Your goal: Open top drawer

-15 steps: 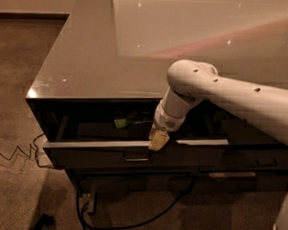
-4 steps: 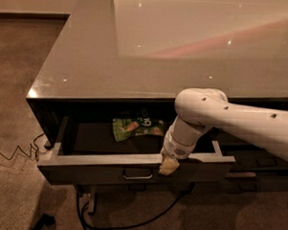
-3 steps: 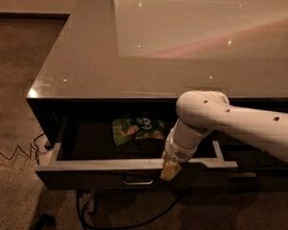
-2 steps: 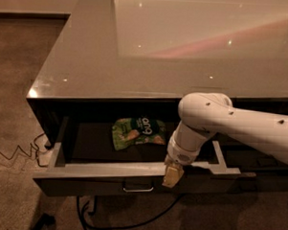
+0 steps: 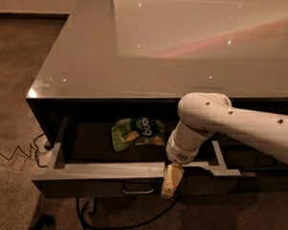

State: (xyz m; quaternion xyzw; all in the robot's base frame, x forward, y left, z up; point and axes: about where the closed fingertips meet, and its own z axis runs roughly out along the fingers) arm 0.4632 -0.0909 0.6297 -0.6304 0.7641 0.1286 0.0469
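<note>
One camera view, looking down at a low cabinet with a glossy top (image 5: 137, 59) on carpet (image 5: 16, 82). The top drawer (image 5: 83, 181) stands open below the cabinet's front edge, its dark front nearest the camera and its small metal pull (image 5: 138, 188) at centre. A green snack bag (image 5: 136, 132) lies flat on the drawer floor, towards the back. The white arm (image 5: 230, 120) reaches in from the right and bends down; its gripper (image 5: 172, 181) hangs over the top edge of the drawer front, just right of the pull. Whether the claw is open or closed cannot be told. A thin cable (image 5: 13, 154) trails over the carpet at left.
</note>
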